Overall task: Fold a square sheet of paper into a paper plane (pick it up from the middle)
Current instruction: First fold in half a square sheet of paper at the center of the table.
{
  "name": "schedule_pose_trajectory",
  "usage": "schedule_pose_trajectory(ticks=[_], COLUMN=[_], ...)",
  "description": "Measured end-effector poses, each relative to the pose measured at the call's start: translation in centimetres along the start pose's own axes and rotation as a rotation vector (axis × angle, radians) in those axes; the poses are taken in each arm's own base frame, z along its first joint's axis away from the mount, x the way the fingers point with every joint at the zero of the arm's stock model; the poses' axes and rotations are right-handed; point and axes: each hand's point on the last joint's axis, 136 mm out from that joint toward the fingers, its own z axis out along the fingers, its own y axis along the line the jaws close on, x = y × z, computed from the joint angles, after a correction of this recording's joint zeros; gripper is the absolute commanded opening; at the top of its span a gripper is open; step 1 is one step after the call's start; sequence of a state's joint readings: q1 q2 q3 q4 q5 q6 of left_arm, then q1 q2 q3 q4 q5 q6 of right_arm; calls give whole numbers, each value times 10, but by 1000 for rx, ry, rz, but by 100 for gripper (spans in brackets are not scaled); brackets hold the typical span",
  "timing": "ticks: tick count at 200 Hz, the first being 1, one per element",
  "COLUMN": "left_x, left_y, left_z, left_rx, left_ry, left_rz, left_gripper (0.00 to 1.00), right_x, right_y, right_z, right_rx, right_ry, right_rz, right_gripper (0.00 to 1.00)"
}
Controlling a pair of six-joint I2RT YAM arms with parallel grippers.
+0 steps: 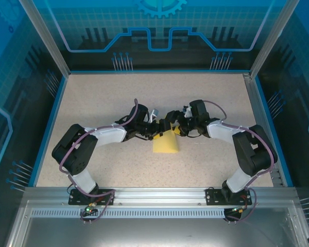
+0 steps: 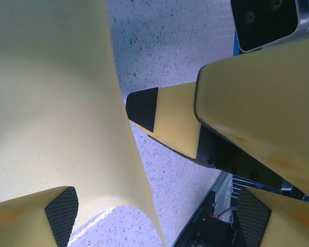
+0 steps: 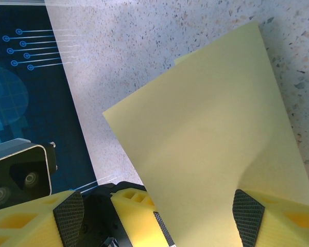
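The yellow paper [image 1: 166,143] lies mid-table [image 1: 103,103], its far edge hidden under the left gripper [image 2: 157,213] and right gripper [image 3: 157,216], and its folds are hard to make out. Both jaws stand wide apart, gripping nothing, and the paper curves up between each pair.

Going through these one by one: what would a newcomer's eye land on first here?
The yellow sheet at the middle of the table stands out first, as it is bent upward rather than lying flat. Both arms converge on it from either side. The left tool and right tool stand open, with the paper curving up close to each.
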State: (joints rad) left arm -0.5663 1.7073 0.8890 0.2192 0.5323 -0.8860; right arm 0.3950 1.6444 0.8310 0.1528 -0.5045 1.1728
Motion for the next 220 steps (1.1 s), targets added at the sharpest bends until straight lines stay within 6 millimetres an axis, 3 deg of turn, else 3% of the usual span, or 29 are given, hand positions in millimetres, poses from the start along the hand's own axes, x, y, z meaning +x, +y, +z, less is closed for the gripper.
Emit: schedule_pose_trajectory(ticks=[78,130,220], left_x=[4,7,12], left_y=[3,10,23], left_z=[3,8,18], left_rx=[-1,-16,-43], left_ry=[18,35,59], left_rz=[-5,-14,-38], left_gripper=[85,60,36], right_x=[0,0,-3], right_y=[1,1,-5], right_z=[3,5,9], right_rx=[-4,-5,10], right_ry=[-3,-2,-16], right_rz=[16,28,38], right_gripper=[82,82,82])
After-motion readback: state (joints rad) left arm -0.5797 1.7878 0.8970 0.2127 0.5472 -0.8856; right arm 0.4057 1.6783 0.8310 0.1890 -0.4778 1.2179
